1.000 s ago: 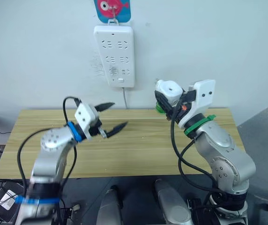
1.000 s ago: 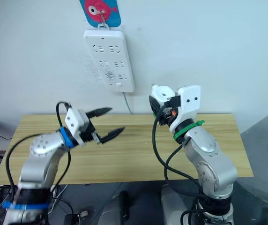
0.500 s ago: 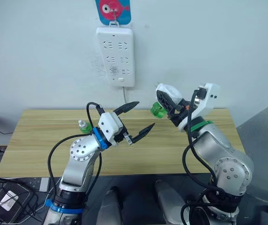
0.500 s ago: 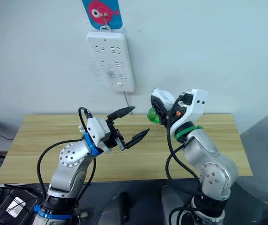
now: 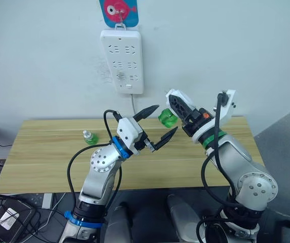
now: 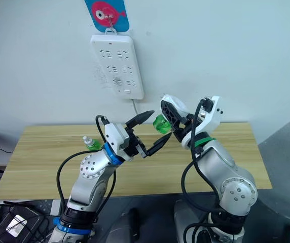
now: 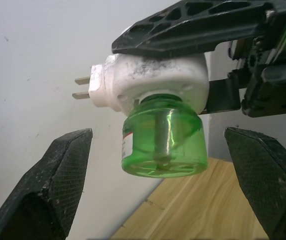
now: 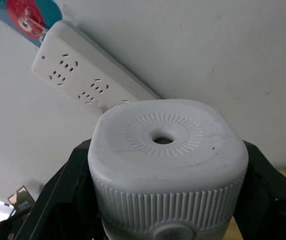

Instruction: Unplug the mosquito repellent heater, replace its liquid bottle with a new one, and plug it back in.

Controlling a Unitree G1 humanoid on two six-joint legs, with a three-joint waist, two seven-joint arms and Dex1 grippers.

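Heater: the mosquito repellent heater is held in the air above the wooden table, unplugged, pinched between the fingers of the right gripper. Its two prongs are free.
Old bottle: the green bottle is seen still fitted under the heater.
Left gripper: the left gripper is brought near with its fingers spread wide, one on each side of the green bottle, touching nothing.
New bottle: a small green bottle is standing on the table, well apart.
Risk: if the left fingers are closed off-centre, the smooth bottle can be pushed aside or the heater turned in the right grip and dropped.
Room: a white power strip is hung on the pale wall under a fish hook.
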